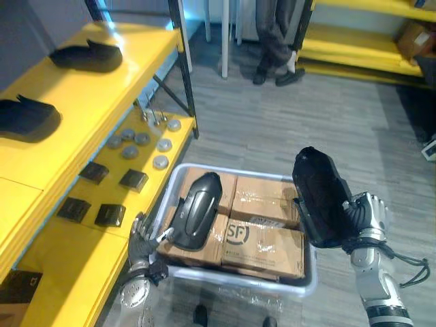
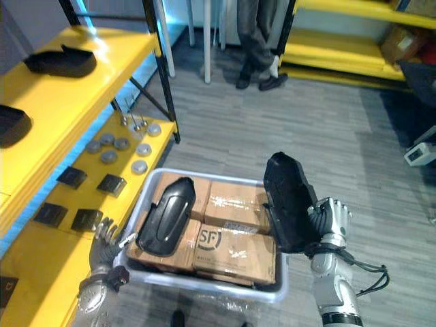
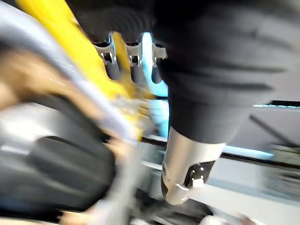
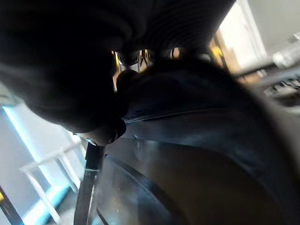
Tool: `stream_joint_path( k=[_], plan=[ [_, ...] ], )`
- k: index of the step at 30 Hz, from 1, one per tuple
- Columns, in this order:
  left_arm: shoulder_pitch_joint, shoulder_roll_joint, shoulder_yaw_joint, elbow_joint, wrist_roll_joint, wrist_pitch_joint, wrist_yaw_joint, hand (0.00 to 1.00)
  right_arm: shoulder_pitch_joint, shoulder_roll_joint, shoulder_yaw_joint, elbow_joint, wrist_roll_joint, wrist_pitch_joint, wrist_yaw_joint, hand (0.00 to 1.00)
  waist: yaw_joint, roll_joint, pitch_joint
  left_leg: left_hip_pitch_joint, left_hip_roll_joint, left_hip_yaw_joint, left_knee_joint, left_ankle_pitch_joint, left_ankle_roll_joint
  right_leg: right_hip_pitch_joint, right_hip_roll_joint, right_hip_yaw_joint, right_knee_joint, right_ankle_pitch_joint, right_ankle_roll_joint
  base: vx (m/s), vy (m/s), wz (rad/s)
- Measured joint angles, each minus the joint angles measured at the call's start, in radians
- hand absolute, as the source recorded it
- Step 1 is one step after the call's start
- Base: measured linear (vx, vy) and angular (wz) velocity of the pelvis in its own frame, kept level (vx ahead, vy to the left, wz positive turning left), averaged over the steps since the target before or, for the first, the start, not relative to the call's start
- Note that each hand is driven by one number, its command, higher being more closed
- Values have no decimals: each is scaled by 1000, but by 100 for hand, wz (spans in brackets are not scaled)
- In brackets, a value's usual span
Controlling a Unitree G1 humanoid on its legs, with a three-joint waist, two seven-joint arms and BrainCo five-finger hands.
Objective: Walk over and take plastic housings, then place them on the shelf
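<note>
Black plastic housing [image 1: 319,197] is held upright at crate's [image 1: 231,170] R edge, right hand [image 1: 366,212] fingers clamped round it; gloss & curved seam are added by R wrist view. Left hand [image 1: 142,240], at crate's L rim: open, holding nothing.

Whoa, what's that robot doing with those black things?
It is loading the yellow shelf. Its right hand grips one black plastic housing, held up above the grey bin of cardboard boxes. Its open left hand is by a second housing lying on the boxes. Two more already sit on the shelf.
</note>
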Motion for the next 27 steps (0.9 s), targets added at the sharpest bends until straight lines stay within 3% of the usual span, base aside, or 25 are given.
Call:
stream_joint_path(
  k=[4,7,10,21,27],
  plan=[
    [-68,81,-178,4,-177,1,-55,0,-65,-55,88,-67,-40,-2,9,100,-6,0,-60,50,-4,7,-50,16,2,42,1,-1,-43,24,4,37,10,-3],
    [-161,100,-319,38,-355,15,-103,0,-124,-56,177,-111,-66,-15,10,100,-14,2,-84,66,-3,10,-77,35,-1,57,5,-1,-72,48,-1,2,0,-1],
    [-210,100,-387,60,-466,38,-135,0,-132,-52,231,-161,-75,-38,10,100,-26,1,-90,103,-3,15,-99,40,1,82,7,1,-75,50,-2,-14,5,-4],
    [-318,94,-439,175,-608,54,-128,0,-129,47,385,-225,-92,-44,-2,100,-54,3,-125,125,6,36,-184,109,-6,66,24,16,-101,66,-24,-71,-9,-6],
    [-376,62,-464,233,-636,53,-79,0,-127,117,554,-305,-88,-80,-16,100,-59,5,-154,147,6,57,-252,155,-1,43,34,38,-102,83,-30,-71,7,-11]
  ],
)
